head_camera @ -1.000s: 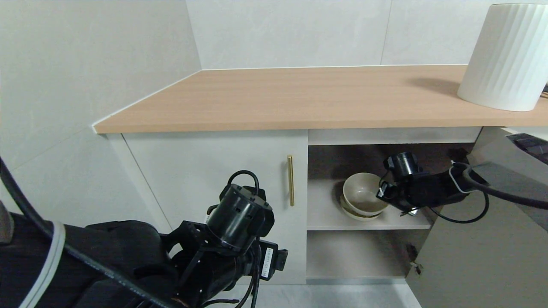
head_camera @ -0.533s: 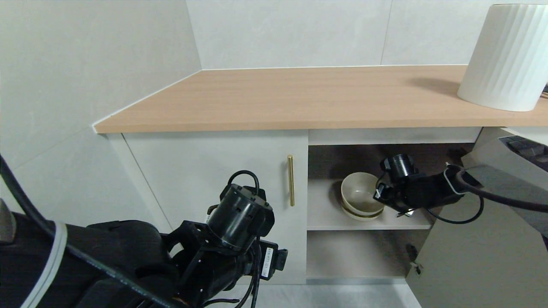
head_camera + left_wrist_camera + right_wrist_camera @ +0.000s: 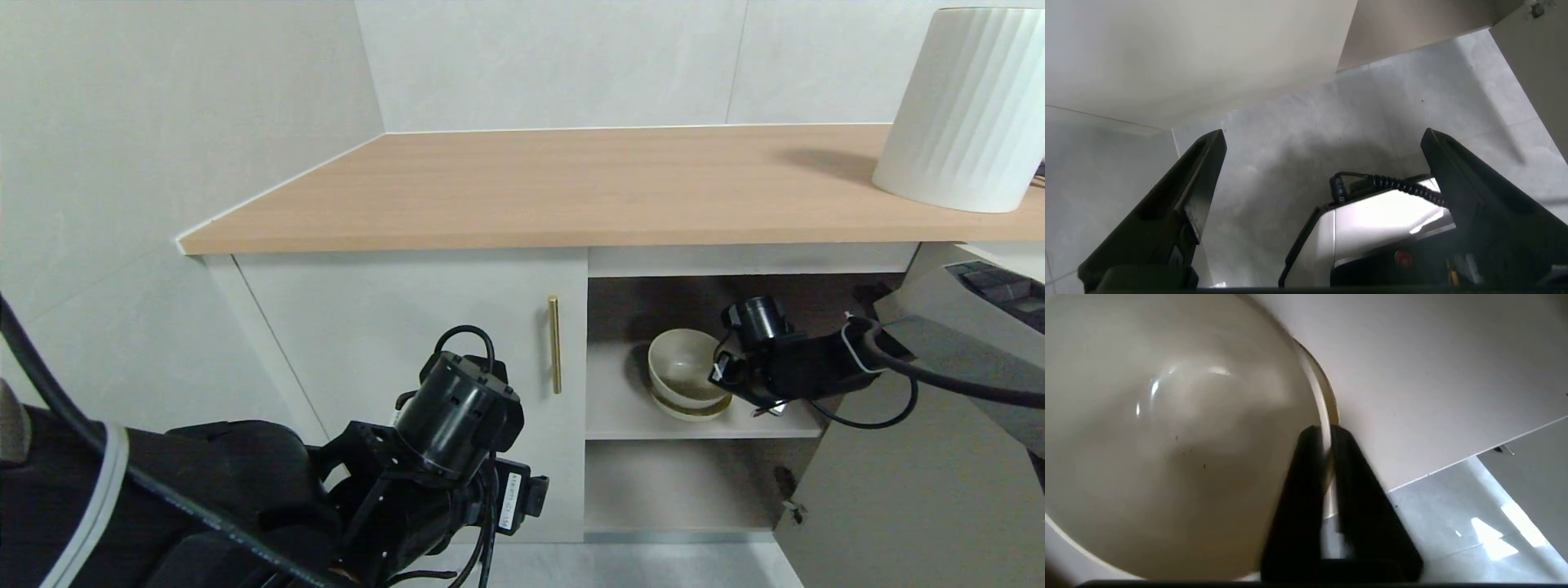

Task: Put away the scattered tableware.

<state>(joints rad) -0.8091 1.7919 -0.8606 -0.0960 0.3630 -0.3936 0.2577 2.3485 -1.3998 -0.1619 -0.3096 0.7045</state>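
One beige bowl (image 3: 684, 371) (image 3: 1167, 433) rests on a second dish (image 3: 690, 406) on the cupboard's upper shelf (image 3: 620, 404), at four o'clock in the head view, its rim pinched in the right claw (image 3: 722, 376) (image 3: 1327, 445); stowing looks nearly done, so next the claw should part and back straight out without dragging it. Left claw (image 3: 1323, 171) hangs wide, empty, above the floor (image 3: 1290, 139); a white ribbed vessel (image 3: 963, 106) stands on the worktop (image 3: 571, 188) at two o'clock.
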